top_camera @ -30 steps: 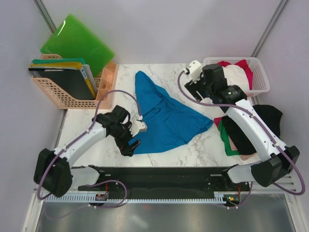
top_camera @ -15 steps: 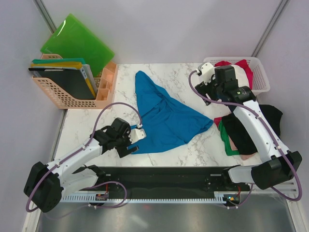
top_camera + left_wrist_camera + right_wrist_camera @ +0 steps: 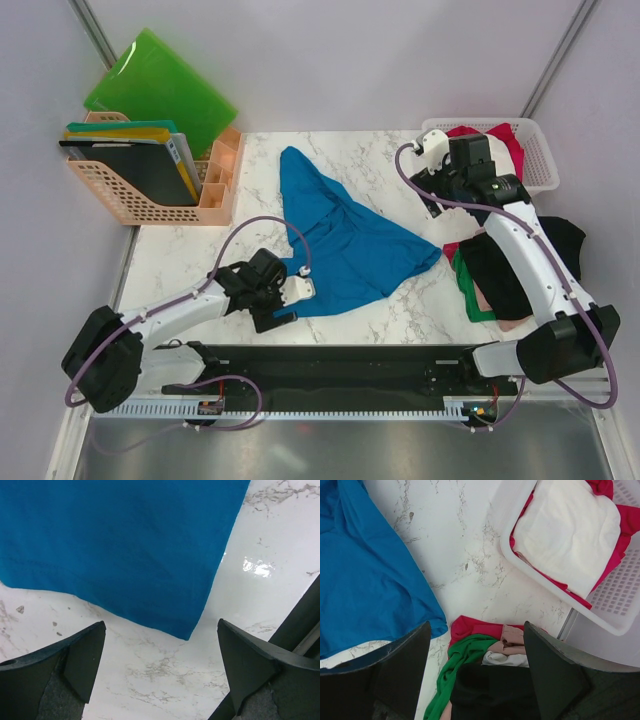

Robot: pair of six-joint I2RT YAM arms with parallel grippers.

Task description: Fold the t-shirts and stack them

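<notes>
1. The left gripper [image 3: 161,625] hangs low over the marble table [image 3: 250,150] with its jaws spread wide and nothing between them. The near corner of the blue t-shirt [image 3: 340,240] lies just ahead of its fingertips.
2. The right gripper [image 3: 476,625] is released too and holds nothing. It is up above the bare strip of table between the blue t-shirt and the white basket [image 3: 540,186].
3. The blue t-shirt lies unfolded and rumpled across the middle of the table.
4. The basket at the far right corner holds a folded white t-shirt [image 3: 570,535] lying on a red t-shirt [image 3: 626,524].
5. Near the basket, on the right edge, is a loose heap: a black t-shirt [image 3: 515,265] on top, with green [image 3: 455,675], pale pink [image 3: 512,636] and red cloth showing at its edge.
6. At the far left a peach file rack [image 3: 130,208] holds upright folders, and a green folder [image 3: 160,85] leans behind it.
7. Since a second ago the left gripper has come down closer to the table. The right arm has swung toward the basket. The blue t-shirt has not moved.
</notes>
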